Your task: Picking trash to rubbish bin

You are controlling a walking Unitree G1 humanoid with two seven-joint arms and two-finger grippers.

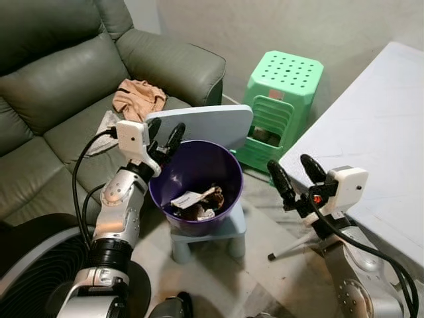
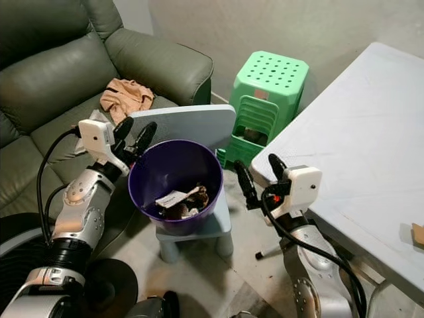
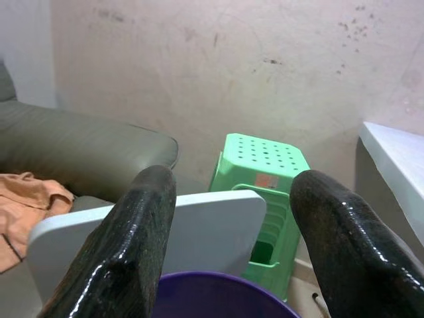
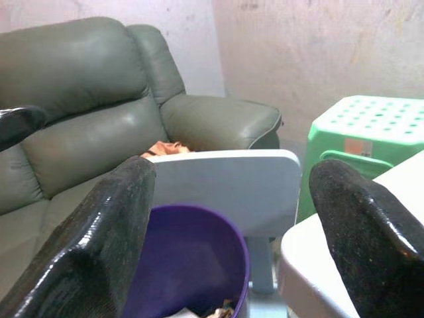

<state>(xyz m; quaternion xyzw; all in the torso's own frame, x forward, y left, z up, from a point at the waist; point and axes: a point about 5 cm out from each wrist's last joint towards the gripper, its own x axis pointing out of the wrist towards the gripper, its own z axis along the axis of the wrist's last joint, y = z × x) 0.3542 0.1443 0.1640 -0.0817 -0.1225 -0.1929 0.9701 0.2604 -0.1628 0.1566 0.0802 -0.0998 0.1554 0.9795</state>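
A purple rubbish bin (image 1: pixel 173 173) stands on a small pale blue chair (image 1: pixel 228 228) in front of me. Crumpled paper and dark scraps of trash (image 1: pixel 197 202) lie at its bottom. My left gripper (image 1: pixel 164 137) hovers open over the bin's left rim, nothing between its fingers (image 3: pixel 126 258). My right gripper (image 1: pixel 296 173) is open and empty to the right of the bin, beside the table corner, its fingers (image 4: pixel 99 245) wide apart. The bin's rim (image 3: pixel 218 291) and inside (image 4: pixel 189 265) show past both grippers.
A grey-green leather sofa (image 1: pixel 59 86) with a tan cloth (image 1: pixel 137 98) lies to the left. Stacked green plastic stools (image 1: pixel 281 99) stand behind the bin. A white table (image 1: pixel 377 132) runs along the right. A black round base (image 1: pixel 40 278) sits at lower left.
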